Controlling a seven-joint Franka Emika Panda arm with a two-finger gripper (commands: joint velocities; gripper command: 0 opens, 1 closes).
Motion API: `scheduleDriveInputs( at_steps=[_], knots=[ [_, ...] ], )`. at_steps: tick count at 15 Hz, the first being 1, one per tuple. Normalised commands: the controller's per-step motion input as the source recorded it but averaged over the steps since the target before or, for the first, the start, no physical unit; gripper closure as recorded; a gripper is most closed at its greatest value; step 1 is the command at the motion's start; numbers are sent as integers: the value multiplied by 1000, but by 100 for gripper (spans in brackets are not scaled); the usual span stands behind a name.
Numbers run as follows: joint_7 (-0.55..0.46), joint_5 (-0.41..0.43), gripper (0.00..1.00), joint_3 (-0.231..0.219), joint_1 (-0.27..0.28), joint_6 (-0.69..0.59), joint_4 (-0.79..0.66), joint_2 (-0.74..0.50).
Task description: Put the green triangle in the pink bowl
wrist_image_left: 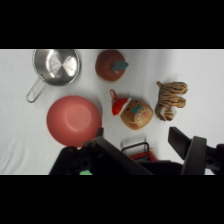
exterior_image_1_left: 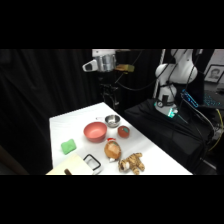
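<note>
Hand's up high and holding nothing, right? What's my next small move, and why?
Probably bring the hand down and over toward the green triangle: it lies alone on the table, clear of the pink bowl, while the hand hangs high above the table's far end.

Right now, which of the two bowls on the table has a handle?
The shiny metal bowl has a thin wire loop handle sticking out from its rim. The pink bowl beside it is larger, matte and plain all the way round.

Legible text, labels, brands, numbers, signs: none readable on any item in either view.
</note>
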Motion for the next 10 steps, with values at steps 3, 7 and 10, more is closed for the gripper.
scheduleDriveInputs(
  at_steps=[3,7,10],
  knots=[
    [-10,32,0,-8,-22,-35,107,52],
    [-58,63,0,-36,-52,-78,328,178],
    [-75,50,0,-34,-64,-82,467,287]
  ],
)
